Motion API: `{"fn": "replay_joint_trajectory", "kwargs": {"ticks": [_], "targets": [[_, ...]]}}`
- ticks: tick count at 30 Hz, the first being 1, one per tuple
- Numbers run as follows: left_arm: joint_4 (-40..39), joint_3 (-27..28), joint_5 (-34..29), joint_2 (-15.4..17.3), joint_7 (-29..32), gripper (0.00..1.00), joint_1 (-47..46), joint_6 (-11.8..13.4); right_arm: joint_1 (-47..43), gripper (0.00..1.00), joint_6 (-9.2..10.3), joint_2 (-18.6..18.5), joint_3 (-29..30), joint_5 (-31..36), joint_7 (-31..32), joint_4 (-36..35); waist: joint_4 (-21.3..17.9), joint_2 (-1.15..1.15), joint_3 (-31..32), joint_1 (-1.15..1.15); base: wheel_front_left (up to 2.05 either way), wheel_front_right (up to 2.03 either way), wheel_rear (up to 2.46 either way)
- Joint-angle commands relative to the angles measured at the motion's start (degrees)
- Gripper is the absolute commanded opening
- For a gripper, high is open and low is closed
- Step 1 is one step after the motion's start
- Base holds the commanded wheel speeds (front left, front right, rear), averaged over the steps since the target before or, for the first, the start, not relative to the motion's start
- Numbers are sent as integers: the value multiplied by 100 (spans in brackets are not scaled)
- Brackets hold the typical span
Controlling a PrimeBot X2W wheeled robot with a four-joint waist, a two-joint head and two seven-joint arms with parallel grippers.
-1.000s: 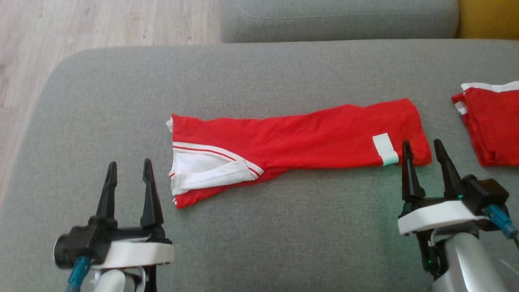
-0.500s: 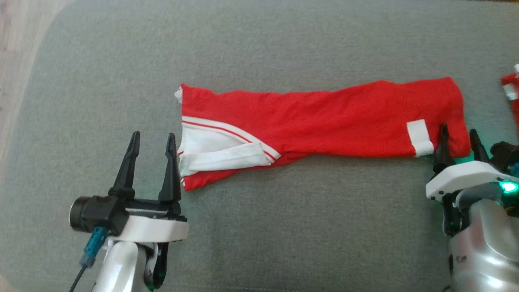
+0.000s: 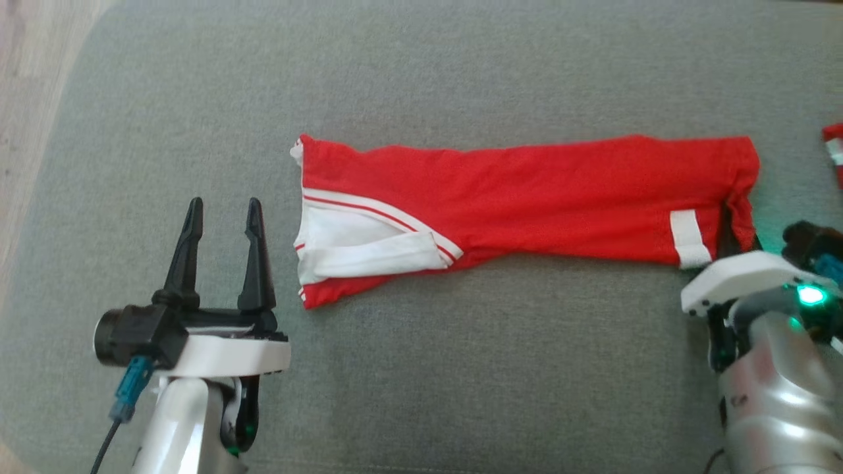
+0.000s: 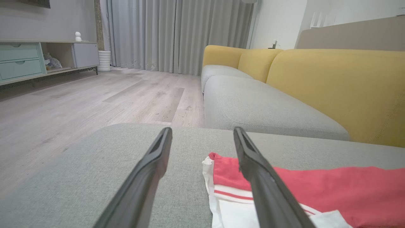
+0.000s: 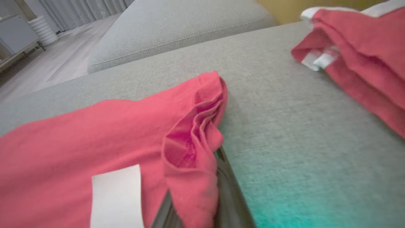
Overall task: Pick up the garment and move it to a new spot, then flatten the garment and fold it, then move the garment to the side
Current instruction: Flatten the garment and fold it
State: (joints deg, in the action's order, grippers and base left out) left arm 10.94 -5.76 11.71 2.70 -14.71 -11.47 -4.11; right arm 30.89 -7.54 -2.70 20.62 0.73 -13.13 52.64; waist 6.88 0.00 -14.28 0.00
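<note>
Left claw (image 3: 224, 205): spread, your garment (image 3: 527, 197) just right of it.
Right claw (image 3: 736, 224): pinching bunched hem (image 5: 190, 148) in wrist view; from head, cloth covers tips.

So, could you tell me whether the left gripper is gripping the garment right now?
No, the left gripper is open beside the garment's white-trimmed end, not touching the cloth.

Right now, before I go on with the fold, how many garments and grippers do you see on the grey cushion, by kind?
Red garments: 2, the long garment laid flat and a second garment near the right edge.
Grippers: 2, the left gripper open beside the collar end and the right gripper closed on the long garment's corner.
Total: 4
</note>
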Motion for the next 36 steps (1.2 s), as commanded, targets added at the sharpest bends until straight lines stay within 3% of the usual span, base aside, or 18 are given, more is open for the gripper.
{"fn": "replay_joint_trajectory", "kwargs": {"ticks": [1, 10, 16, 22, 27, 28, 36], "targets": [[-160, 192, 15, 20, -29, 100, -108, -19, -66, 0, 5, -22, 12, 103, -79, -147, -78, 0, 110, 0, 0, 0, 0], [-217, 153, -16, 19, -29, 100, 49, -23, -222, 0, 5, -302, 636, 556, -123, -571, -248, 0, 554, 0, 0, 0, 0], [-319, 69, -20, 19, -29, 100, 266, 3, -106, 0, 5, -176, 335, 472, -15, -852, -169, 0, 893, 0, 0, 0, 0], [-322, 28, -10, 18, -29, 100, 427, 33, -10, 0, 5, -27, -783, -38, 192, -1166, 21, 0, 1165, 0, 0, 0, 0], [-335, -37, -4, 18, -29, 100, 438, 28, 91, 0, 5, -20, -2402, -1381, 416, -1377, 253, 0, 1224, 0, 0, 0, 0], [-335, -37, -4, 18, -29, 100, 438, 28, 91, 0, 5, -20, -2402, -1381, 416, -1377, 253, 0, 1224, 0, 0, 0, 0], [-366, -266, 49, 18, -29, 100, 351, 19, 250, 0, 5, -19, -4164, -2382, 510, -1297, 748, 0, 1058, 0, 0, 0, 0]]}}
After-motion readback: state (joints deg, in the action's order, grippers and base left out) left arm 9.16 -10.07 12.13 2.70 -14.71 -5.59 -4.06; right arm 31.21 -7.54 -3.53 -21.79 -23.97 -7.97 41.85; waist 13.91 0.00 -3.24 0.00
